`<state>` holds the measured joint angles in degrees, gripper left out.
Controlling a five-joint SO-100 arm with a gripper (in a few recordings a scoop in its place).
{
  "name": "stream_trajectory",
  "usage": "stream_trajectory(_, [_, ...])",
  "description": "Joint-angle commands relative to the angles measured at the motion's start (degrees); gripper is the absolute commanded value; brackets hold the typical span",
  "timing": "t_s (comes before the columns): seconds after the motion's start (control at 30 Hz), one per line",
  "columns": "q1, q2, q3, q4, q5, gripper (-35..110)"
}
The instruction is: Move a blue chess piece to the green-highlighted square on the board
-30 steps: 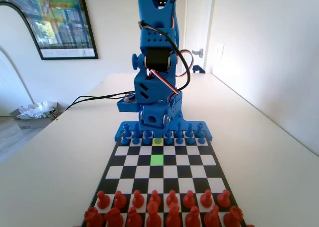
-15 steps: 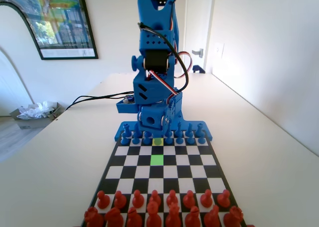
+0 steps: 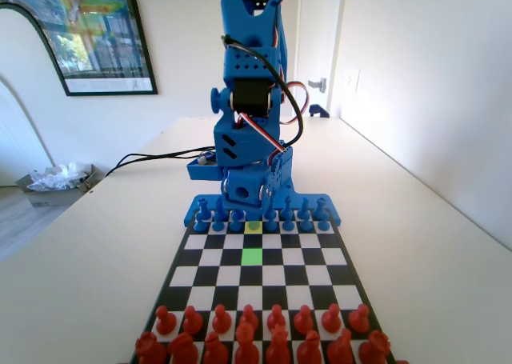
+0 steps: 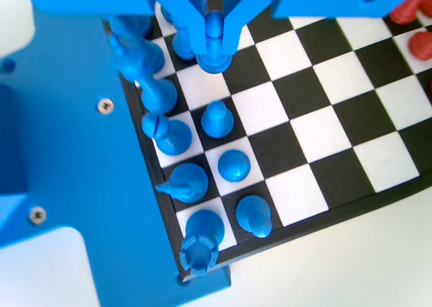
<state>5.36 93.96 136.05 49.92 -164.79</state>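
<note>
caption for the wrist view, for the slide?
Gripper straddling a blue pawn in the pawn row, beside the back-row pieces at the board edge.

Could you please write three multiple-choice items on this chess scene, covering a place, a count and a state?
1. In the wrist view, where is the end effector?
A. Over red pieces
B. Astride a blue pawn
C. Above bare table

2. In the fixed view, how many red pawns form the front row?
A. Six
B. Eight
C. Ten

3. The green-highlighted square is:
A. Bare
B. Holding a blue pawn
C. Holding a red pawn

Answers:
1 B: the end effector has a jaw on each side of the blue pawn.
2 B: eight red pawns stand abreast.
3 A: nothing stands on the green-highlighted square.
</note>
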Motion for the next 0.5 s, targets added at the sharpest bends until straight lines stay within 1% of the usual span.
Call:
stream_trajectory(0.0, [-0.1, -0.4, -7.4, 4.5, 1.3, 2])
stream_trajectory(0.47, [-0.8, -10.6, -19.2, 4.6, 8.0, 2])
